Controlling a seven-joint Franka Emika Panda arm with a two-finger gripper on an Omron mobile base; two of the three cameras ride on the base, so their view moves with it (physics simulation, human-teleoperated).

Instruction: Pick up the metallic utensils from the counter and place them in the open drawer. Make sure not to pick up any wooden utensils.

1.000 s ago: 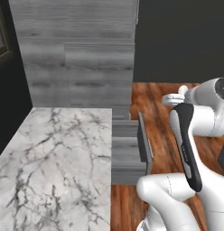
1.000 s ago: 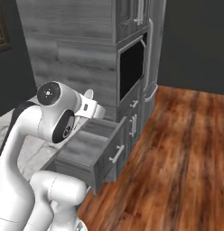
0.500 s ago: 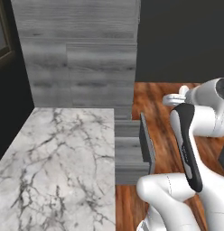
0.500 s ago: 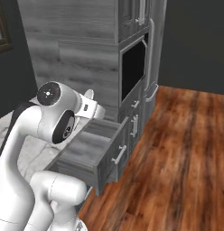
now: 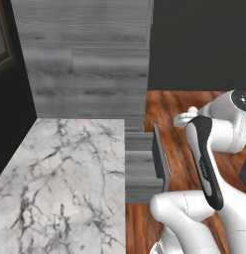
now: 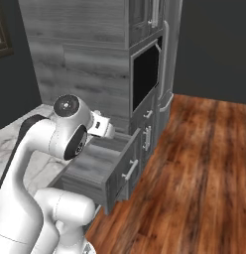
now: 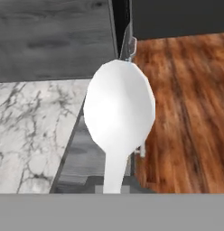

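A pale silvery spoon [image 7: 119, 108], one of the metallic utensils, stands bowl-up in the hand view with its handle running down into my gripper [image 7: 114, 187], which is shut on it. Behind the spoon lies the open drawer [image 7: 89, 151], dark grey and pulled out from the end of the white marble counter [image 7: 30, 124]. From the left base view the drawer [image 5: 142, 163] juts out beside the counter [image 5: 65, 183], and my hand [image 5: 183, 118] hangs just past the drawer's front. The right base view has the hand [image 6: 102, 126] over the drawer [image 6: 95, 161]. The wooden utensils are out of view.
A tall grey wood cabinet wall [image 5: 85, 64] stands behind the counter, with a dark built-in oven [image 6: 145, 74] and smaller drawers below it. Brown wooden floor [image 6: 199, 173] spreads to the right of the drawer. The drawer's front carries a silver bar handle [image 6: 130, 170].
The views have shifted only slightly. The arm holds about the same pose and the gripper stays shut on the spoon.
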